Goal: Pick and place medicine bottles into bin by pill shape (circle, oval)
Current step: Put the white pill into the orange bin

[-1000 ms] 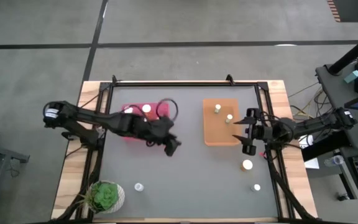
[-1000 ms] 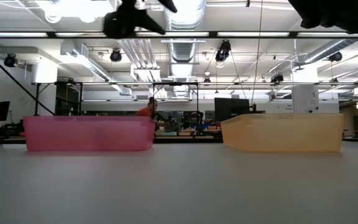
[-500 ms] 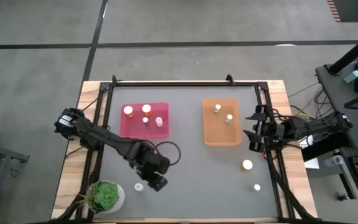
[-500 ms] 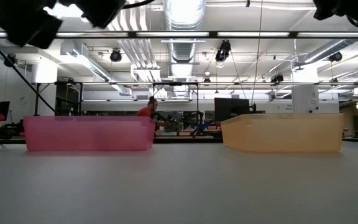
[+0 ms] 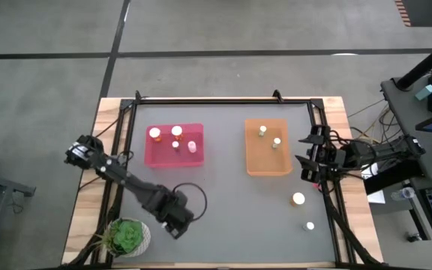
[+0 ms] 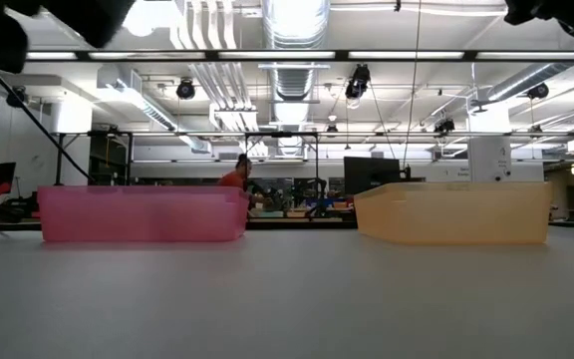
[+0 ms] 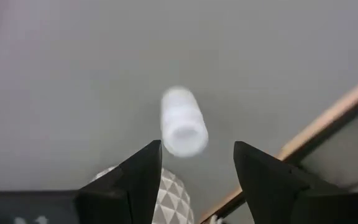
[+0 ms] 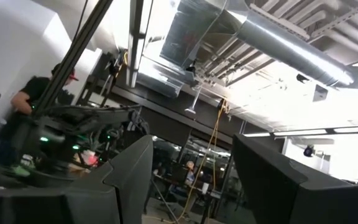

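Observation:
My left gripper (image 5: 174, 225) hangs open, pointing down, over the table's near left part, next to the plant pot (image 5: 128, 236). Its wrist view shows a pale white-capped medicine bottle (image 7: 182, 122) standing on the grey table just beyond the open fingers (image 7: 196, 144), untouched; in the high view the gripper hides it. The pink bin (image 5: 172, 156) holds several bottles, the orange bin (image 5: 265, 161) two. Two more bottles (image 5: 298, 199) (image 5: 310, 225) stand on the table at the near right. My right gripper (image 5: 303, 154) waits open at the right edge, tilted upward.
The white pot with the green plant (image 7: 166, 202) stands right beside my left gripper at the near left corner. The table's wooden edge (image 7: 328, 121) and black frame rail run close by. In the low view the pink bin (image 6: 143, 214) and the orange bin (image 6: 453, 212) stand side by side at the far side.
My left gripper has swung from beside the pink bin toward the table's near edge and left, sinking and tipping over until it points down. It now stands over the bottle by the plant pot. Its fingers have stayed open.

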`<move>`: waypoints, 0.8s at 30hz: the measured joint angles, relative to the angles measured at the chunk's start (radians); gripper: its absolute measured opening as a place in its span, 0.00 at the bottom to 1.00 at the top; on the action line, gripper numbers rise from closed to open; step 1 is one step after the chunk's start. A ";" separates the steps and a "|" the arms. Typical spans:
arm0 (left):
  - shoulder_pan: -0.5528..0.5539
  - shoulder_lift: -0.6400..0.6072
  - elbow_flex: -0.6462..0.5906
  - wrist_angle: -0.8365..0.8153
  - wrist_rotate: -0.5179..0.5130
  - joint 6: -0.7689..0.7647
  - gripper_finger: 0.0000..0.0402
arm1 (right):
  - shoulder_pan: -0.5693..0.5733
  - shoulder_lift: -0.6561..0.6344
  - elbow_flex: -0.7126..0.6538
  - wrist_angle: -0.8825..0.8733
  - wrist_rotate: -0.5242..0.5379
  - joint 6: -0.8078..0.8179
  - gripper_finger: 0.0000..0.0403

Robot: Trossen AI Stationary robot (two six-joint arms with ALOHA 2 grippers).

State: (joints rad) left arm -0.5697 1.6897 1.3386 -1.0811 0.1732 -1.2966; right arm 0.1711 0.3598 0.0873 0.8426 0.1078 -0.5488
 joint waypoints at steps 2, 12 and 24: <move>-0.044 0.007 0.004 -0.002 0.001 0.029 0.46 | 0.000 0.004 0.004 0.000 0.000 -0.007 0.53; -0.101 0.005 -0.003 0.001 -0.193 0.212 0.46 | 0.000 0.004 0.005 0.000 -0.001 -0.017 0.53; -0.121 0.048 -0.004 0.058 -0.185 0.372 0.46 | 0.000 0.004 0.005 -0.001 -0.001 -0.020 0.53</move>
State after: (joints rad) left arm -0.6906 1.7378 1.3348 -1.0232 -0.0122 -0.9243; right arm 0.1711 0.3634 0.0921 0.8419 0.1066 -0.5686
